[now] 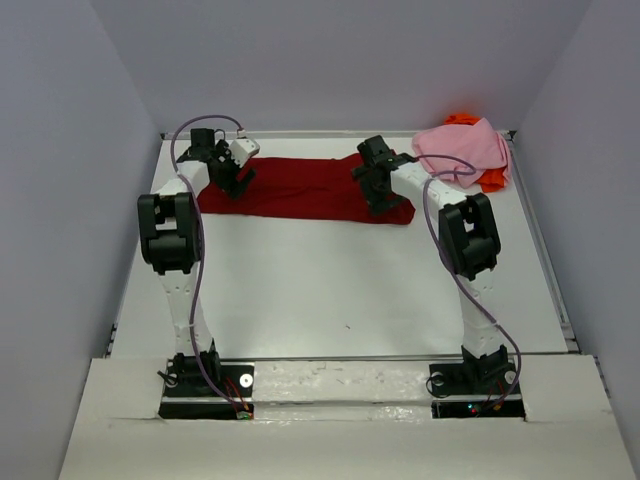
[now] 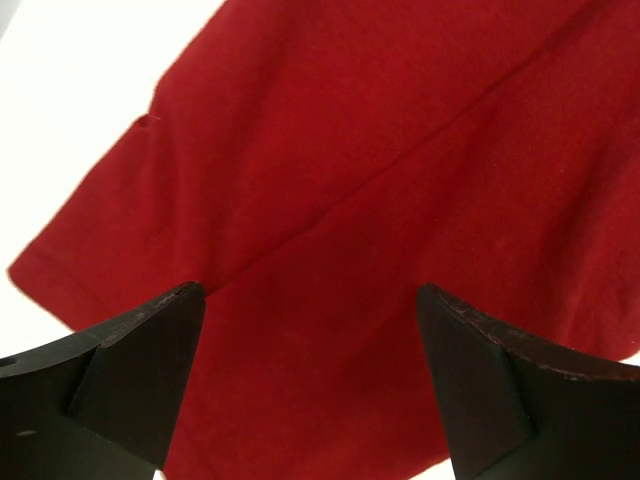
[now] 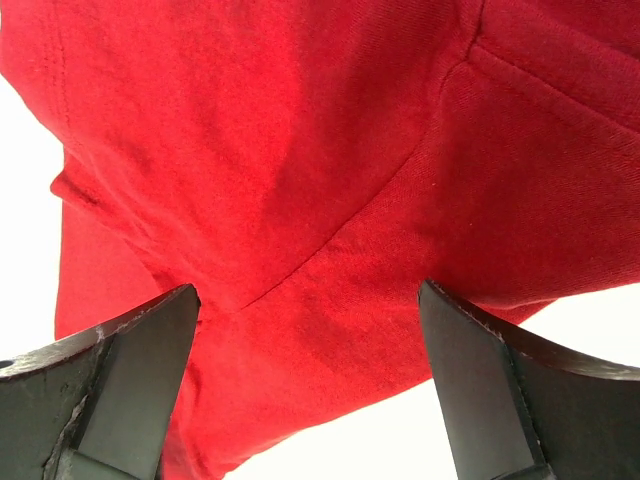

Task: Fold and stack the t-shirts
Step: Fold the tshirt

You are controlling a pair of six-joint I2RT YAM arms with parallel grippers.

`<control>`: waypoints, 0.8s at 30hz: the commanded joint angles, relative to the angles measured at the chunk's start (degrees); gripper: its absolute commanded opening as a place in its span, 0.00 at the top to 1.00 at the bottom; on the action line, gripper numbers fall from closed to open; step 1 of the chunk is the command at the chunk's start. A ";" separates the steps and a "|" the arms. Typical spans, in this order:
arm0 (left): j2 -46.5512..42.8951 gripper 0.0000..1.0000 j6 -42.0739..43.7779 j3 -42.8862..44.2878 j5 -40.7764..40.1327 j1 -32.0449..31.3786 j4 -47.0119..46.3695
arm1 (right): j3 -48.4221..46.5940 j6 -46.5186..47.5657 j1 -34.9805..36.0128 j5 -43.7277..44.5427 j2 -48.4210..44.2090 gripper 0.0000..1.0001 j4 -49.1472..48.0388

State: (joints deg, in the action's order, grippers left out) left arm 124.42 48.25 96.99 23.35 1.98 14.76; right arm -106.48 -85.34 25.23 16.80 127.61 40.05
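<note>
Both arms reach over the dark red t-shirt, which lies as a long band across the 12 o'clock part of the desk. Our left gripper hangs at its 9 o'clock end and our right gripper at its 3 o'clock end. Each is spread wide and pinches nothing, placed, we judge, to take both ends evenly for a fold. We see the light pink t-shirt heaped on the bright orange t-shirt at 2 o'clock, apart from the work.

We see the white table bearing a dark red t-shirt flat under the left fingers and right fingers; beyond the right ones, a pink t-shirt lies over an orange t-shirt
</note>
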 commanded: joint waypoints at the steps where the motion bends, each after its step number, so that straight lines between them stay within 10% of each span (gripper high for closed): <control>1: 0.47 0.01 -1.32 1.10 0.91 0.31 -1.23 | -3.21 -1.15 0.52 2.45 0.09 0.04 0.64; 24: -2.42 0.01 -29.33 -8.04 -18.61 -6.02 4.04 | 6.37 4.22 -1.68 6.94 -12.47 0.00 -2.96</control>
State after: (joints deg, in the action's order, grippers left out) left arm 124.64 27.11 93.19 10.83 -0.36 14.33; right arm -101.65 -81.95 24.49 19.84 120.11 39.24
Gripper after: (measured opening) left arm 0.989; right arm 0.994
